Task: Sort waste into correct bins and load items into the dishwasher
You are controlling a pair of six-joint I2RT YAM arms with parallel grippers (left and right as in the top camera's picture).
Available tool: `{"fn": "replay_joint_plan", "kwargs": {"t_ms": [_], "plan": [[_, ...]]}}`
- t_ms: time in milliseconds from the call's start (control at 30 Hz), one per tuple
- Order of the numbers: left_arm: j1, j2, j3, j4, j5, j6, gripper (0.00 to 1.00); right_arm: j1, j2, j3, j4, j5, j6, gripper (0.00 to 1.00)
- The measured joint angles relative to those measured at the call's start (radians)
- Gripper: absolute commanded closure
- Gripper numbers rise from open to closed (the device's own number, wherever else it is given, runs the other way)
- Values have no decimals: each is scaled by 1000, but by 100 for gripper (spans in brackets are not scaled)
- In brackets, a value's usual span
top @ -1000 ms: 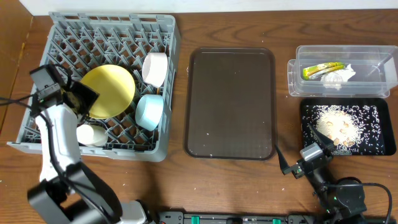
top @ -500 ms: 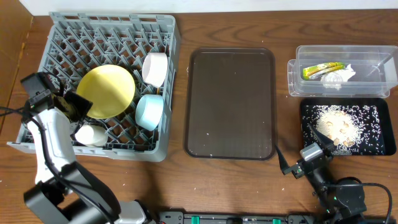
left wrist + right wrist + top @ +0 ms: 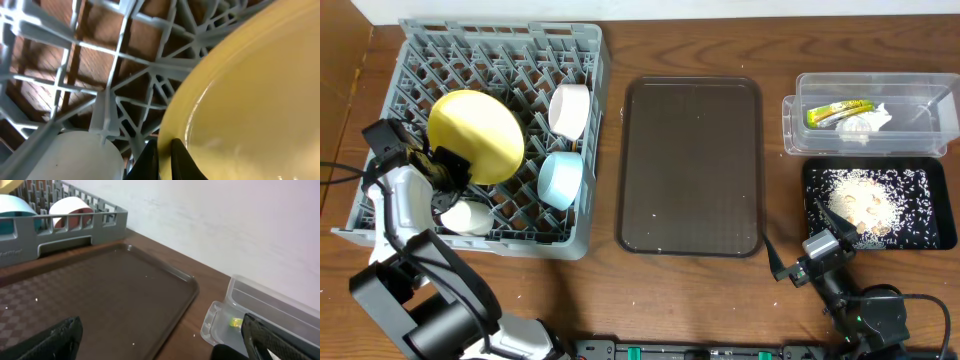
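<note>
The dishwasher is a grey rack (image 3: 498,60) at the left. Inside it are a yellow plate (image 3: 475,135) tipped up on edge, a white bowl (image 3: 570,108), a light blue bowl (image 3: 561,179) and a small white cup (image 3: 468,216). My left gripper (image 3: 448,172) is shut on the plate's near rim. The left wrist view shows its black fingertips (image 3: 164,155) pinching the yellow plate (image 3: 250,100) just right of the cup (image 3: 70,157). My right gripper (image 3: 795,240) stands wide open and empty near the front edge. The clear tub (image 3: 920,135) holds a wrapper (image 3: 838,112) and a tissue (image 3: 865,123). Food scraps (image 3: 865,205) lie in the black tray (image 3: 930,240).
A dark brown serving tray (image 3: 692,165) lies between the rack and the bins, with a few crumbs on it. In the right wrist view it (image 3: 100,295) fills the foreground, with the tub's corner (image 3: 220,325) to its right and the rack (image 3: 60,230) behind.
The left gripper has closed on the plate's rim. The plate has tipped up and shifted toward the rack's far left. The right arm has not moved.
</note>
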Motion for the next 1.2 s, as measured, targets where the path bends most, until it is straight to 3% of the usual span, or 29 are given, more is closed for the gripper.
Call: {"fn": "replay_joint_plan", "kwargs": {"t_ms": [500,567,600,667,967,1000,1033,1100,1200], "plan": [[-28,-265,-2,13,-153,74,92,0,0,0,0,0,0,1],[-43,-266,-2,-2,-175,83,83,0,0,0,0,0,0,1],[-48,-264,-2,-12,-177,87,71,0,0,0,0,0,0,1],[-51,-254,-2,-28,-168,83,61,0,0,0,0,0,0,1],[-14,-85,-2,-40,-14,23,50,0,0,0,0,0,0,1],[-12,-60,-2,-44,1,16,52,0,0,0,0,0,0,1],[-12,-43,-2,-46,10,12,74,0,0,0,0,0,0,1],[-12,-7,-2,-25,37,-1,92,0,0,0,0,0,0,1],[-1,7,-4,4,30,-1,92,0,0,0,0,0,0,1]]}}
